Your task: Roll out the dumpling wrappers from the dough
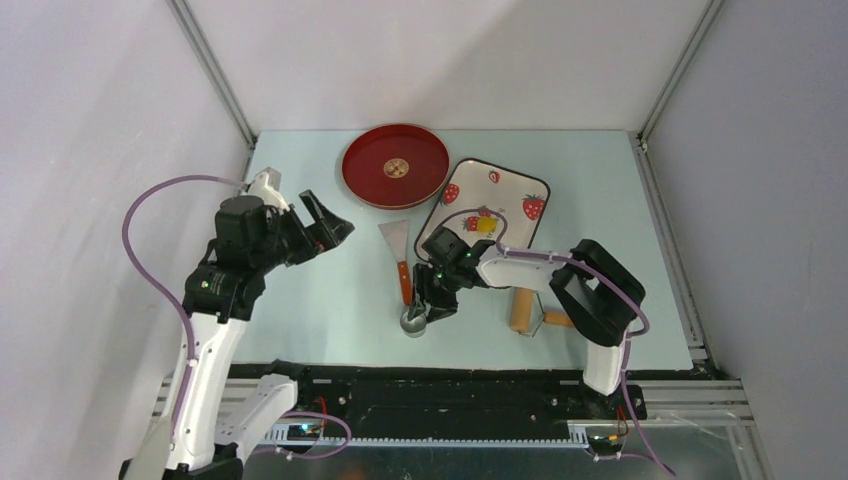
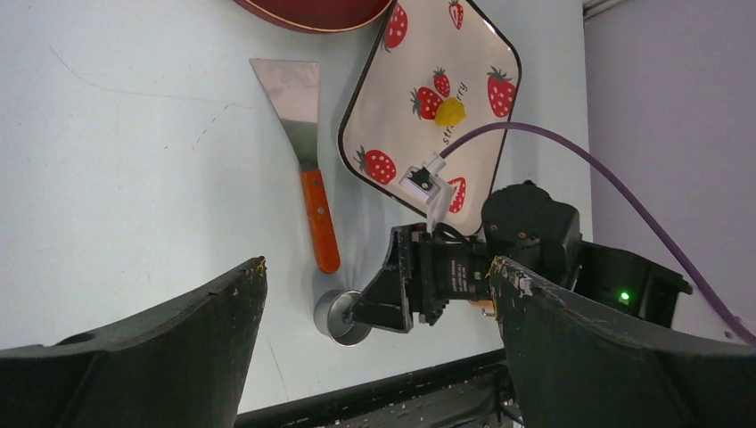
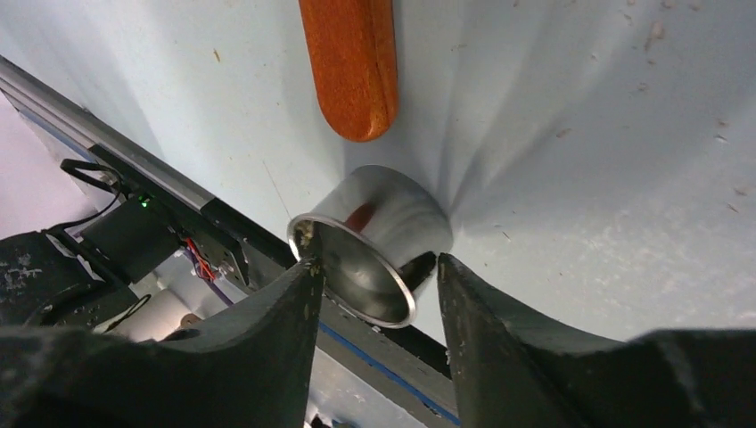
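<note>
Ring cutter (image 3: 383, 223): polished metal, mirror-bright, with a smooth wall.
Scraper (image 2: 303, 134): the blade is brushed grey metal. The handle is orange varnished wood with a slight gloss.
Rolling pin (image 1: 521, 310): pale bare wood, matt.
Round red tray (image 1: 365, 175): glossy, lacquer-like.
Strawberry tray (image 2: 423, 53): smooth, glossy white surface.
Dough (image 2: 451, 111): yellow, matt, soft-looking.
Table (image 2: 134, 134): matt pale blue, lightly scratched.
Left gripper (image 2: 376, 267) and right gripper (image 3: 376, 259): matt black plastic fingers, scuffed at the edges.
</note>
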